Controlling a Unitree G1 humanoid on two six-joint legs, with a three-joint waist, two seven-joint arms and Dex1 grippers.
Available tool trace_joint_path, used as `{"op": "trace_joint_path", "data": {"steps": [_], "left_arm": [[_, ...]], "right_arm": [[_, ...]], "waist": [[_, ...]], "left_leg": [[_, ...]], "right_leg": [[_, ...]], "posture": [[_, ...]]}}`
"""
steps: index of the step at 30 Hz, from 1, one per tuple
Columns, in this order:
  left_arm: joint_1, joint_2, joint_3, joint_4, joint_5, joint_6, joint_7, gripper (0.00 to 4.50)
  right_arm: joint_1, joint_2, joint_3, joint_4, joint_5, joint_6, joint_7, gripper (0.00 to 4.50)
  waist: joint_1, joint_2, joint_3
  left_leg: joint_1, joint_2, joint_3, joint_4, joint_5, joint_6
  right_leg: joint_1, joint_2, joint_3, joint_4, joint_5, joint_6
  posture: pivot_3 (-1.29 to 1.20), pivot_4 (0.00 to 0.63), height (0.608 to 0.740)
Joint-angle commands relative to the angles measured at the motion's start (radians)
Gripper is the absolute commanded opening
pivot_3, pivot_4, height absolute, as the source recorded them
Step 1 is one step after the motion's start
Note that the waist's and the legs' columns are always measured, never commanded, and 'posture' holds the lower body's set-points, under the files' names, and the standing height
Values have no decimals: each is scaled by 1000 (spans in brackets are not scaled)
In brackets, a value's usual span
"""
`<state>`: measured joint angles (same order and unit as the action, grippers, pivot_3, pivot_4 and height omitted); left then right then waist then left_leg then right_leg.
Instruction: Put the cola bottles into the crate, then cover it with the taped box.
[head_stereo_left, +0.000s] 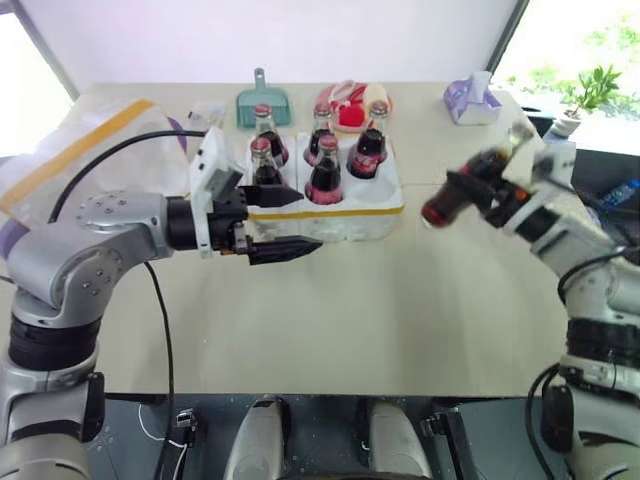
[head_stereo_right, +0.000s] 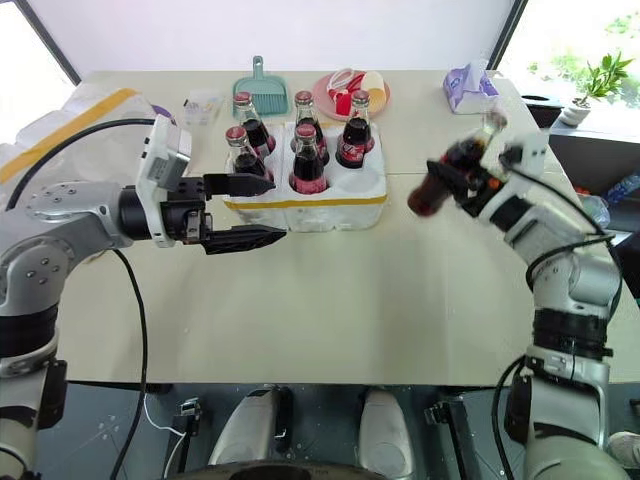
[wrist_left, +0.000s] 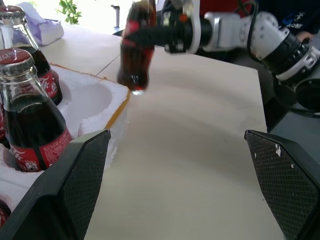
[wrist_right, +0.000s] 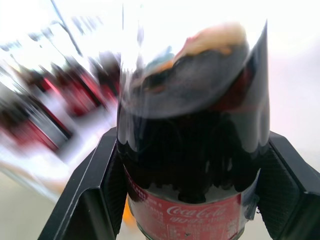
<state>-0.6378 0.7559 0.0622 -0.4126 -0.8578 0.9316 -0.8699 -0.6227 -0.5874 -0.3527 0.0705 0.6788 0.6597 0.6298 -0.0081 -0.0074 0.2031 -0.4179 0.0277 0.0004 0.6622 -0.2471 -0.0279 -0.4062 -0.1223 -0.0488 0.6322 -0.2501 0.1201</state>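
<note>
A bare worktop (head_stereo_right: 330, 300) lies nearest. Above it, the left claw (head_stereo_right: 245, 212) stands spread wide and empty at the crate's (head_stereo_right: 330, 205) near left corner. The right claw (head_stereo_right: 470, 180) is clamped on a cola bottle (head_stereo_right: 440, 178), held tilted in the air, apart from the crate's right side. Five bottles (head_stereo_right: 307, 160) stand in the crate; the near right well looks free. The loading step is underway: next, the bottle needs righting and lowering into that well. The taped box (head_stereo_left: 75, 150) waits far left.

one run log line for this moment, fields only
right gripper: shut on cola bottle, off table, tilted | left gripper: open, straddling crate front | crate: five bottles, one well empty
</note>
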Motion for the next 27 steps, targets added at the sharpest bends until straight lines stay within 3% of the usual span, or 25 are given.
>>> {"op": "trace_joint_path", "data": {"steps": [1, 8, 22, 25, 26, 27], "left_arm": [[-7, 9, 31, -10, 1, -21, 4, 4500], [-12, 6, 36, -14, 1, -26, 27, 4500], [19, 16, 62, -35, -12, -21, 58, 4500], [20, 22, 56, -32, -4, -24, 55, 4500], [24, 27, 57, -33, -2, -25, 53, 4500], [29, 35, 62, -35, 0, -23, 52, 4500]], "right_arm": [[-118, 12, 8, -99, 63, 0, 8, 2822], [-225, 65, 145, -12, -25, -47, 47, 2822], [-156, 154, 419, 174, -344, -289, 121, 2822], [-172, 162, 423, 220, -369, -279, 121, 4144], [-175, 160, 418, 217, -368, -273, 125, 4436], [-178, 150, 408, 200, -361, -261, 134, 4436]], "waist": [[-4, 0, 0], [-1, 0, 0], [-6, 0, 0], [-10, -1, 0], [-9, -1, 0], [-9, -1, 0]], "left_leg": [[-1, 1, 0, 0, 0, 0], [-4, 1, -1, 1, 0, 0], [-8, 1, -1, 2, 0, 0], [-7, 1, -1, 2, 0, 0], [-6, 1, -1, 2, 0, 0], [-6, 2, -1, 2, 0, 0]], "right_leg": [[-1, 1, 0, 0, 0, 0], [-2, 2, 0, -1, 0, 0], [-5, 2, 1, 0, 0, 0], [-5, 2, 1, 0, 0, 0], [-4, 3, 1, 0, 1, 0], [-4, 3, 1, 0, 1, -1]], "posture": [[0, 150, 736], [0, 150, 736], [0, 150, 736], [0, 150, 736], [0, 150, 736], [0, 150, 736]]}}
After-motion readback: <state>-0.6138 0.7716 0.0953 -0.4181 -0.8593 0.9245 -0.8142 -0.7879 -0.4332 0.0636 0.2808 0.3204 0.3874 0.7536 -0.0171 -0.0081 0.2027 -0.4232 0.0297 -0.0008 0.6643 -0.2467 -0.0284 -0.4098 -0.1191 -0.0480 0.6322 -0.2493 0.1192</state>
